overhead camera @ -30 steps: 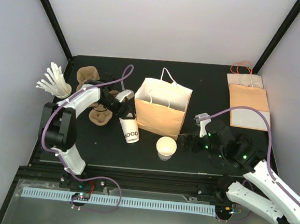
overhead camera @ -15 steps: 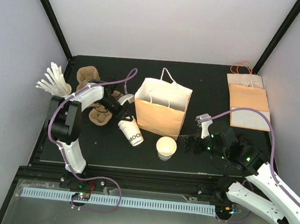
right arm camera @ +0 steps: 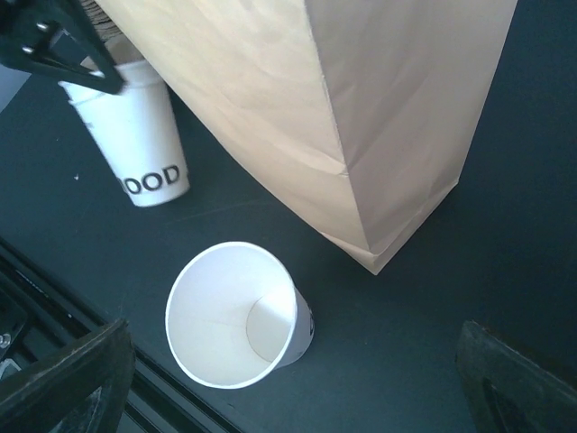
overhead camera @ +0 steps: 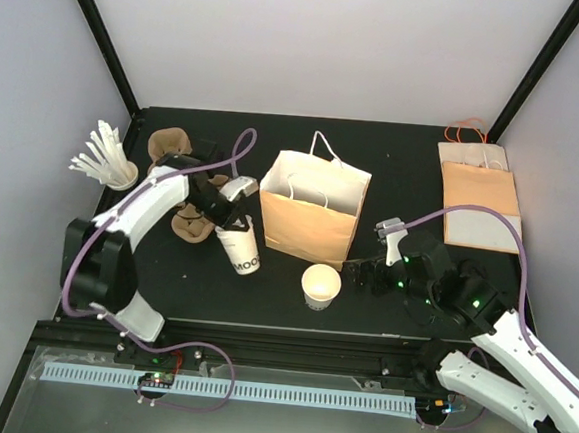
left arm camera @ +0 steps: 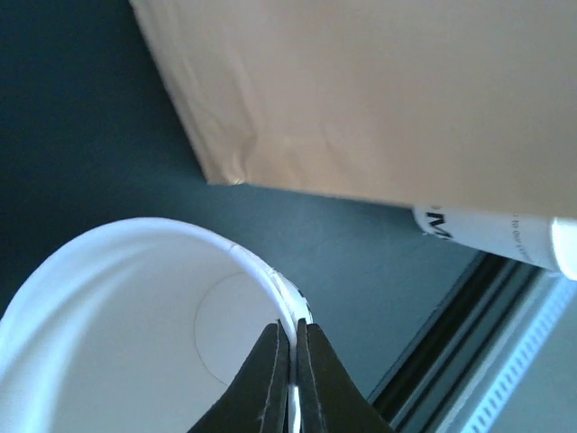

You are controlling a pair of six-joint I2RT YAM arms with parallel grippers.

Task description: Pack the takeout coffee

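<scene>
Early stage: left tool (left arm camera: 290, 338) pinched shut on the rim of the lidless cup (overhead camera: 241, 253), tilted at 8 o'clock of bag (overhead camera: 309, 223), not yet inside; right tool (overhead camera: 361, 274) wide open, empty.

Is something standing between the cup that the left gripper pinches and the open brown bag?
Nothing visible. The left gripper is shut on the rim of the cup, which is just left of the bag. Only the bag's own taller wall separates them.
</scene>
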